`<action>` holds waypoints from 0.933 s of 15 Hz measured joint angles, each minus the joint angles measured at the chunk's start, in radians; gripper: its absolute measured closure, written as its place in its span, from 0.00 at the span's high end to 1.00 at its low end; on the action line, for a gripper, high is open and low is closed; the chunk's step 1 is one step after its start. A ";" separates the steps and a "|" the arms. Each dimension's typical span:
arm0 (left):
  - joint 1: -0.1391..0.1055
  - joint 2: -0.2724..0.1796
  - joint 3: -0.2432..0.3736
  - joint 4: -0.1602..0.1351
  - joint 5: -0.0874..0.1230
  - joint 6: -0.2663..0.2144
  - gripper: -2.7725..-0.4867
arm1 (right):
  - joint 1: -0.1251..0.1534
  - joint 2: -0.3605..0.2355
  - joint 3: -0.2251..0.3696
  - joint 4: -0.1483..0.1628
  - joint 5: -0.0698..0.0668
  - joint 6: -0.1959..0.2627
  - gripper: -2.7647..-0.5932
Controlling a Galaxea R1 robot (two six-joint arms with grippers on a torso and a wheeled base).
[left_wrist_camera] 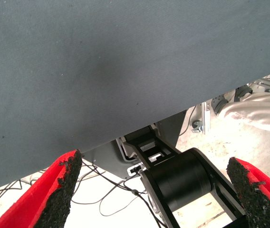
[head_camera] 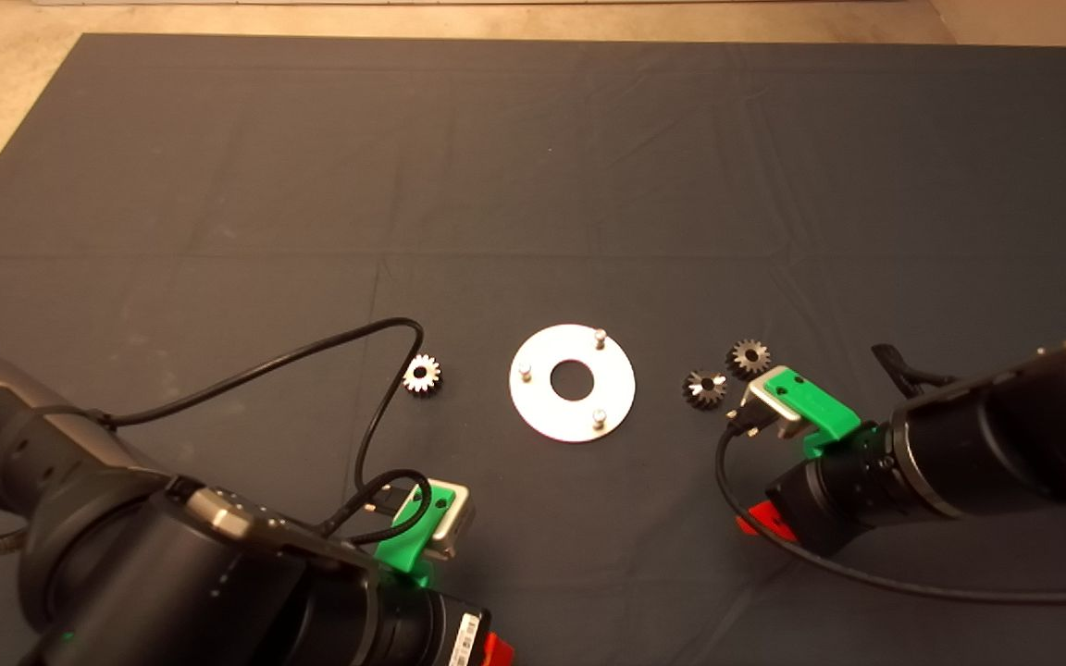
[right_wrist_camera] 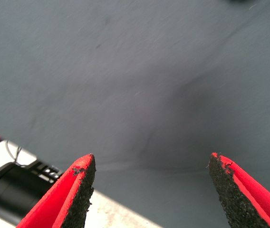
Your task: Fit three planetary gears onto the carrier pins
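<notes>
The right claw (right_wrist_camera: 151, 190), fingers spread and empty, hangs just beside two planetary gears (head_camera: 705, 388) right of the silver disc (head_camera: 572, 382), whose three carrier pins (head_camera: 600, 338) stand bare; a third gear (head_camera: 421, 375) lies left, near the released left claw (left_wrist_camera: 154, 194) at the mat's (head_camera: 533, 166) front edge

Light falls evenly from above, soft and fairly dim, on the mat (head_camera: 533, 166), which reads darker toward its far right corner. The disc (head_camera: 542, 402) glares bright white, its surface washed out, and the left gear (head_camera: 421, 375) glints on its teeth. Shadows are short and faint beside the pins and the two right gears (head_camera: 727, 370). The head view is sharp at its middle; the arms at the near edges are softer. In both wrist views the floor past the mat's edge is overexposed, and the pads (left_wrist_camera: 63, 190) look grainy.
</notes>
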 joint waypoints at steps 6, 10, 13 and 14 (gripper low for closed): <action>0.000 0.005 0.000 0.000 0.000 0.000 0.74 | 0.020 -0.009 -0.092 0.000 0.001 -0.098 0.54; 0.000 0.005 0.000 0.000 0.000 0.000 0.74 | 0.020 -0.008 -0.157 0.000 0.000 -0.167 0.54; 0.000 0.004 0.000 0.000 0.000 0.000 0.74 | 0.021 -0.003 -0.182 0.000 0.001 -0.203 0.54; 0.000 0.005 0.000 0.000 0.000 0.000 0.74 | 0.020 0.001 -0.189 0.000 0.000 -0.210 0.54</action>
